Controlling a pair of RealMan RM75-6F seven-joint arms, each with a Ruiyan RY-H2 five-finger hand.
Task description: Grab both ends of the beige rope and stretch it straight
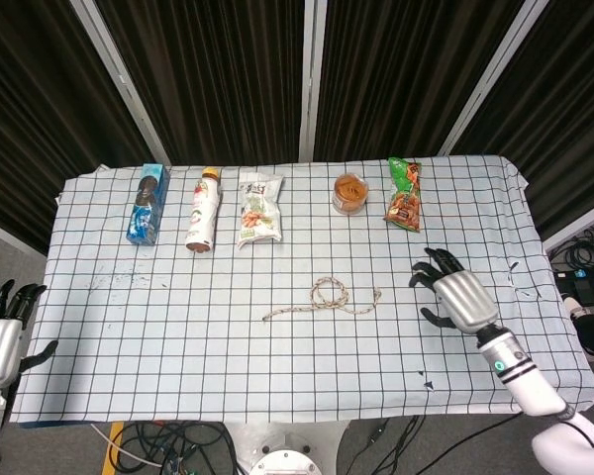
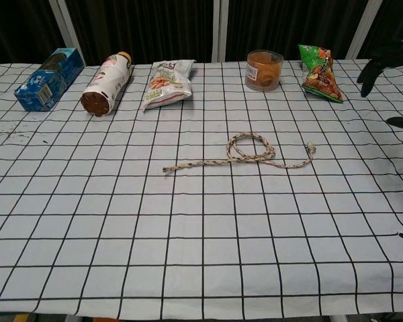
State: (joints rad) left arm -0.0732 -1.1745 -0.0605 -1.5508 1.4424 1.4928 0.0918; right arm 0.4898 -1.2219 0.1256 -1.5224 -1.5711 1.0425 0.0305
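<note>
The beige rope (image 1: pixel 324 299) lies loose on the checked tablecloth near the middle, with a small loop (image 2: pixel 250 147) in it and one end toward each side. My right hand (image 1: pixel 453 292) hovers over the table to the right of the rope's right end (image 2: pixel 311 145), fingers spread, holding nothing. In the chest view only its dark fingertips (image 2: pixel 384 62) show at the right edge. My left hand (image 1: pixel 0 334) hangs off the table's left edge, open, far from the rope's left end (image 1: pixel 267 318).
Along the far side lie a blue carton (image 1: pixel 148 203), a bottle on its side (image 1: pixel 204 209), a white snack bag (image 1: pixel 259 208), a clear tub (image 1: pixel 349 192) and a green snack bag (image 1: pixel 404 194). Cables lie on the floor below the front edge.
</note>
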